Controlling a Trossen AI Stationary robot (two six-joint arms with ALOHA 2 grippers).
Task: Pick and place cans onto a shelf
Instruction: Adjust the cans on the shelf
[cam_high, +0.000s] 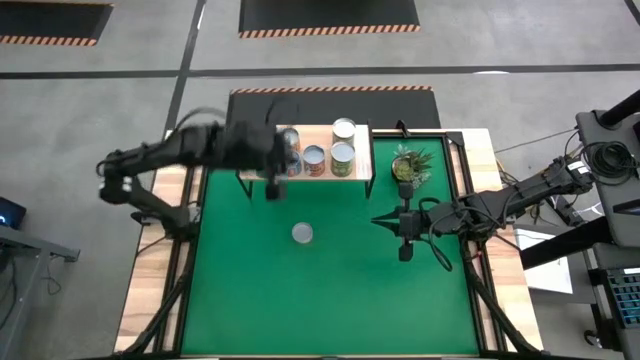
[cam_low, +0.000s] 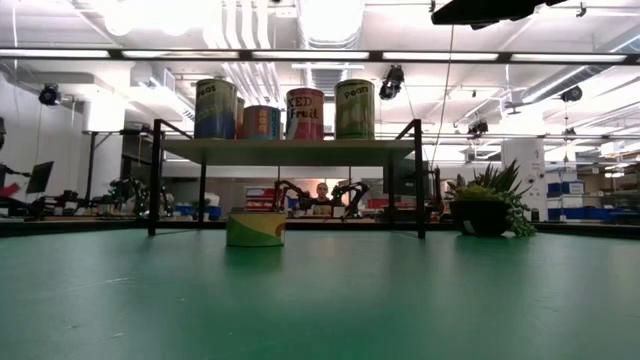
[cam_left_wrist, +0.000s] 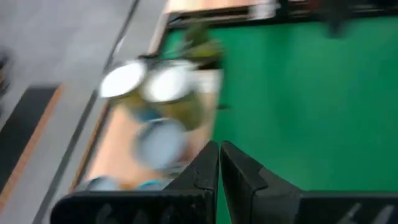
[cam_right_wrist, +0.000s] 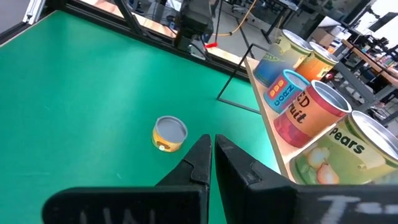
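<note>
My two arms are dark, nearly black, built of slim tubular links between chunkier rounded joint housings. The left arm (cam_high: 190, 148) reaches the green table (cam_high: 330, 290) from a base at its left wooden edge; the right arm (cam_high: 500, 205) comes from a base at the table's right edge, with black cables looping along it and trailing off that side. Each ends in a blocky black wrist body carrying two fingers. The left gripper (cam_left_wrist: 219, 163) has matte black, wedge-shaped fingers tapering to narrow tips, with flat inner faces. The right gripper (cam_right_wrist: 211, 155) has the same angular black fingers, mounted on a wide flat crossbar bearing faint pale lettering I cannot read.
</note>
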